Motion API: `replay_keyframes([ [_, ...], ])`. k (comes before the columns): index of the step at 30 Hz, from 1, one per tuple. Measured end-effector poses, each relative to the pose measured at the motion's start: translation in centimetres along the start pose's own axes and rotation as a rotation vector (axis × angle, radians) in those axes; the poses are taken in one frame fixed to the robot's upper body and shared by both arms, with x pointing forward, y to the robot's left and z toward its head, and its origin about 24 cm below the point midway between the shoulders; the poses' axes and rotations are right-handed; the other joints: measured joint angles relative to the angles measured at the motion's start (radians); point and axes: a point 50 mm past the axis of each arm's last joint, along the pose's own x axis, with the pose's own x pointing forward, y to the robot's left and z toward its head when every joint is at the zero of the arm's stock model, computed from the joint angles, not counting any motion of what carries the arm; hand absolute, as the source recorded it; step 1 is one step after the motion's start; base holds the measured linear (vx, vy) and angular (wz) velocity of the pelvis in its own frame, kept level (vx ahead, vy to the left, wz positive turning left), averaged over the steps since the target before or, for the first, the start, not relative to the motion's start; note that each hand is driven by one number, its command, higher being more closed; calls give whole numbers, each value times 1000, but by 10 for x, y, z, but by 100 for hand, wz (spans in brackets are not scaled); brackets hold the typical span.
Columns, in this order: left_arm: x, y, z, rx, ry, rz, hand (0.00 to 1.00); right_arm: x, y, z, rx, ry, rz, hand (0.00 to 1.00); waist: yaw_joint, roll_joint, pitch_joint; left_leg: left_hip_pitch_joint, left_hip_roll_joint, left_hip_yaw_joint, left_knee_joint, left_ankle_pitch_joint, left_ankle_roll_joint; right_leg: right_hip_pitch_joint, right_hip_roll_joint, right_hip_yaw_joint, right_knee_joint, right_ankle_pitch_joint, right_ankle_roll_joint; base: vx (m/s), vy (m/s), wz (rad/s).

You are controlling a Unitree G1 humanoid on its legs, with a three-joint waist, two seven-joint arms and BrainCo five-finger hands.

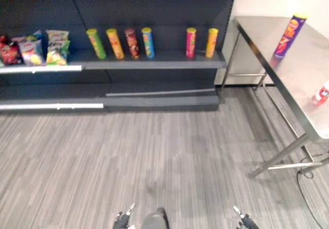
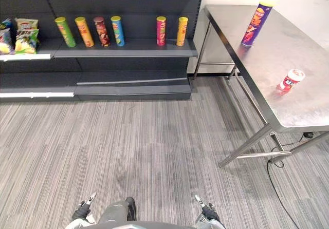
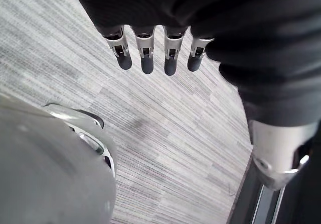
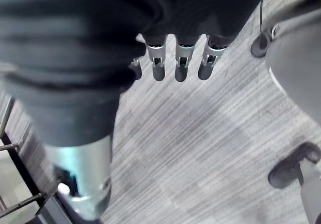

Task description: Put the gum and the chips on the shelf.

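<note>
A purple chips tube (image 1: 289, 35) stands upright at the far end of the steel table (image 2: 308, 111) on the right. The gum, a small red and white tub (image 2: 291, 80), rests nearer the table's front edge. The dark shelf (image 1: 154, 60) runs along the back wall, left of the table. Both hands hang low at the bottom edge, far from the table and the shelf. My left hand (image 1: 122, 220) shows straight fingers (image 3: 147, 50) over the floor with nothing in them. My right hand (image 2: 205, 211) is likewise open and empty, its fingers (image 4: 181, 63) straight.
Several upright chip tubes (image 1: 132, 43) line the shelf board, with a gap between the blue tube and the pink one. Snack bags (image 1: 57, 46) lie on the shelf section to the left. The table's slanted metal legs (image 1: 280, 157) reach onto the grey striped floor.
</note>
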Motion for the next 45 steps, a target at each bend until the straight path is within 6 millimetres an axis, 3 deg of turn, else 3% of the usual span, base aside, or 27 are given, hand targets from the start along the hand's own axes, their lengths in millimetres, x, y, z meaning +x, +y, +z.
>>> replay_keyframes([
  [2,-2,0,-5,1,15,0,0,0,0,6,-29,-18,15,0,11,16,-23,1,-11,37,3,-49,14,-69,-19,41,63,15,11,196,156,-59],
  [7,-1,-6,-2,43,-1,-31,0,0,-4,8,-63,-23,33,0,9,21,-29,9,-62,37,-5,-113,43,-178,-40,59,258,61,36,173,147,1],
  [8,-2,-8,-1,55,-9,-43,0,-1,-7,8,-54,-24,23,0,6,20,-29,30,-80,27,-22,-128,51,-219,-42,60,366,99,32,194,184,53],
  [9,-2,-12,0,75,-16,-63,0,-3,-17,4,-23,-18,-10,0,-12,14,-28,72,-118,4,-54,-137,66,-264,-48,59,508,204,32,202,182,63],
  [10,-3,-12,-1,79,-14,-67,0,-5,-23,1,-9,-13,-28,0,-20,16,-27,97,-131,-10,-71,-142,73,-280,-49,59,562,263,31,242,167,67],
  [12,-3,-8,-1,109,-17,-63,0,-10,-37,-8,52,1,-76,0,-36,20,-20,165,-152,-32,-90,-172,95,-362,-38,45,796,202,14,205,88,33],
  [14,-3,-3,-2,120,-6,-50,0,-18,-54,-19,86,20,-133,0,-55,16,-3,274,-161,-54,-121,-207,106,-466,-30,-68,982,39,-51,271,26,20],
  [15,-3,-2,-1,122,-10,-47,0,-21,-60,-25,92,35,-153,0,-57,13,3,307,-160,-60,-136,-214,105,-494,-29,-112,997,2,-60,328,-6,26],
  [16,-2,-4,2,121,-16,-51,0,-27,-68,-36,94,72,-178,0,-71,24,18,385,-149,-70,-173,-217,96,-541,-17,-214,947,-65,-63,284,-45,21],
  [18,-1,-8,3,111,-21,-58,0,-31,-72,-45,106,106,-195,0,-87,26,27,436,-128,-72,-203,-230,81,-599,28,-283,791,-80,-66,317,-74,11],
  [20,-1,-19,6,74,-27,-73,0,-32,-69,-50,153,107,-202,0,-104,51,32,489,-95,-65,-241,-237,67,-642,95,-329,560,-69,-54,337,-118,8],
  [21,0,-29,10,53,-37,-92,0,-32,-69,-48,160,96,-204,0,-105,58,38,523,-77,-51,-268,-237,67,-648,130,-342,391,-42,-34,692,-241,22],
  [22,-1,-39,13,45,-49,-116,0,-33,-68,-49,164,93,-201,0,-107,53,39,554,-70,-45,-283,-238,65,-640,146,-341,216,19,-43,525,-174,26],
  [24,-3,-51,11,16,-48,-137,0,-33,-67,-49,174,81,-199,0,-116,52,43,591,-49,-49,-281,-234,47,-601,157,-360,174,188,-87,516,-162,26],
  [25,-5,-64,10,8,-45,-171,0,-31,-66,-40,178,44,-192,0,-114,70,55,605,-30,-41,-277,-196,-15,-602,163,-384,230,140,-125,671,-237,30],
  [26,-7,-74,11,1,-47,-197,0,-29,-61,-35,180,21,-176,0,-125,68,63,618,-19,-44,-274,-157,-54,-616,139,-434,318,83,-147,550,-226,26],
  [28,-8,-83,13,20,-56,-231,0,-25,-53,-24,172,-10,-148,0,-120,63,72,637,-9,-35,-254,-110,-83,-617,95,-581,424,15,-204,506,-293,-4],
  [29,-8,-84,13,29,-56,-234,0,-23,-49,-19,157,-27,-127,0,-121,64,72,633,4,-40,-207,-97,-98,-594,103,-598,425,-37,-200,579,-381,-31],
  [31,-9,-86,12,38,-54,-243,0,-19,-42,-4,132,-73,-91,0,-125,81,72,552,49,-64,37,-70,-137,-546,147,-593,399,-102,-211,415,-262,-39],
  [32,-9,-85,12,34,-54,-241,0,-17,-38,5,111,-98,-71,0,-120,93,74,452,83,-99,259,40,-181,-510,188,-569,365,-112,-215,344,-145,-79],
  [33,-9,-79,8,32,-45,-225,0,-15,-31,12,96,-123,-46,0,-115,103,72,366,106,-129,452,51,-203,-467,232,-536,317,-111,-223,352,-122,-90],
  [35,-9,-72,5,16,-42,-204,0,-14,-24,18,89,-153,-16,0,-111,95,76,277,118,-127,611,40,-219,-375,281,-473,245,-107,-242,408,-107,-100],
  [37,-8,-69,6,-4,-44,-191,0,-15,-23,16,95,-153,-13,0,-108,88,78,230,123,-119,661,39,-217,-309,314,-418,192,-107,-243,349,-54,-93],
  [39,-7,-56,4,-53,-41,-146,0,-16,-26,14,125,-150,-21,0,-93,94,70,152,157,-71,702,-18,-165,-221,356,-305,122,-97,-241,298,13,-136],
  [41,-7,-52,4,-70,-39,-130,0,-17,-28,11,127,-143,-27,0,-94,87,71,107,155,-74,685,-59,-128,-187,360,-252,101,-93,-236,236,43,-96],
  [43,-5,-43,6,-101,-43,-98,0,-19,-29,5,125,-127,-34,0,-75,70,71,58,143,-94,574,-140,-98,-129,360,-115,67,-81,-214,371,115,-152],
  [45,-5,-39,5,-151,-39,-76,0,-19,-28,4,138,-122,-35,0,-46,55,69,50,113,-167,392,-186,-98,-106,354,4,66,-85,-189,376,221,-194],
])
